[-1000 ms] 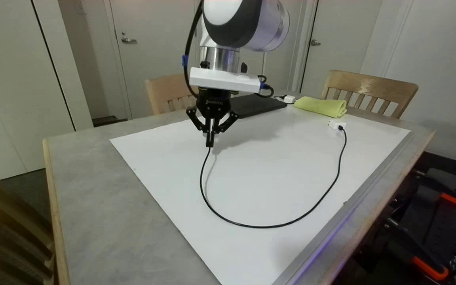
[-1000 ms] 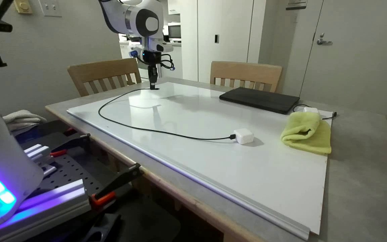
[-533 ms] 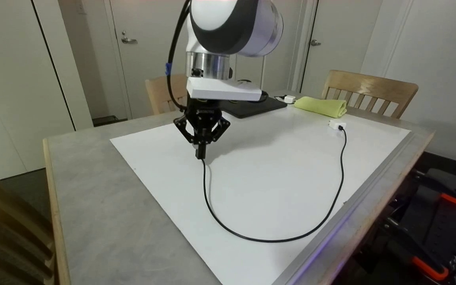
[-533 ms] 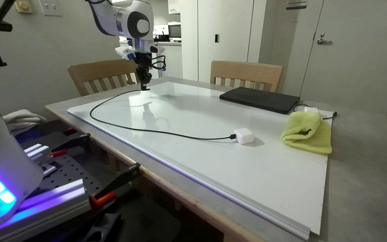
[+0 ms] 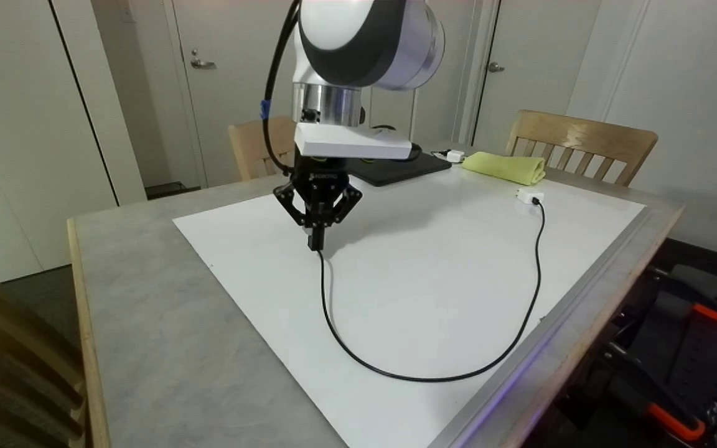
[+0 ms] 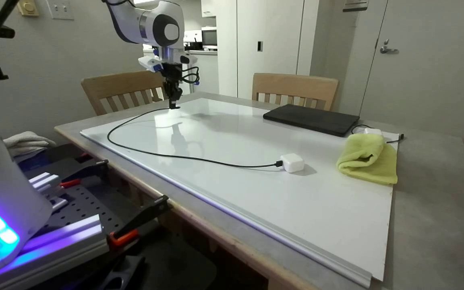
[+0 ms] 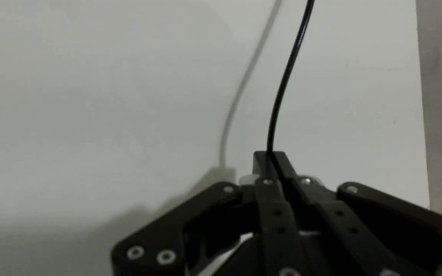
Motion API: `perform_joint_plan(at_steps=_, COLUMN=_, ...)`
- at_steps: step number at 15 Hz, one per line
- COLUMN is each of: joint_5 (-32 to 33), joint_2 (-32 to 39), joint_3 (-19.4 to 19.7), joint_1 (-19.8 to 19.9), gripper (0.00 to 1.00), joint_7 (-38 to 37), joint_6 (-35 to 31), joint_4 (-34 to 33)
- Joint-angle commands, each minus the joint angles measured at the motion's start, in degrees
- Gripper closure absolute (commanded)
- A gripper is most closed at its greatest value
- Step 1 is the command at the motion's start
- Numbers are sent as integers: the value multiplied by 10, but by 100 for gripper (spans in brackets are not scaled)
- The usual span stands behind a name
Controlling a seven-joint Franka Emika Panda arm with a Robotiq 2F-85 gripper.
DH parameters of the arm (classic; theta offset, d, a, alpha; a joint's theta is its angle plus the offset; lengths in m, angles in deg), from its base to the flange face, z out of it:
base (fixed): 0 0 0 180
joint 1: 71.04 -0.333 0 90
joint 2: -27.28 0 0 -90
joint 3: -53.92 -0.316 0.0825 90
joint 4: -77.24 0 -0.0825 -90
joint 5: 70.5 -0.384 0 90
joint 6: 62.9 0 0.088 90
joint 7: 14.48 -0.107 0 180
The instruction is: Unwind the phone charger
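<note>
The tool is closed tightly on the charger cable, above the board — probably to straighten the curve — while the plug rests on the board, perhaps as anchor.

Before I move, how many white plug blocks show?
2. The charger's plug block sits on the whiteboard, joined to the black cable in the gripper; the second plug block is between the black pad and the yellow-green cloth. Others could hide behind the cloth.

White arm, silver collar, black tool
</note>
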Motion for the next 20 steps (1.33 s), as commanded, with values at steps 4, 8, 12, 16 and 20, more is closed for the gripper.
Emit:
perform_joint_plan(at_steps=4, joint_5=-19, joint_2=38, joint_3=-39, joint_1=8, gripper=99, joint_7=122, joint_6=13, joint_4=-58)
perform_joint_plan(at_steps=8, joint_5=-29, joint_2=79, joint_3=-79, joint_1=16, gripper=99, joint_7=232, joint_6=23, joint_4=-108)
perform_joint_plan(at_steps=12, joint_5=-20, joint_2=125, joint_3=-95, joint_1=3, gripper=99, joint_7=284, joint_6=37, joint_4=-157)
perform_joint_plan(at_steps=16, joint_5=-17, joint_2=158, joint_3=-100, joint_1=-8, gripper=99, joint_7=302, joint_6=62, joint_4=-201)
perform_joint_plan(at_steps=20, joint_5=-13, joint_2=177, joint_3=-94, joint_1=-16, gripper=98, joint_7=303, joint_6=84, joint_4=-234)
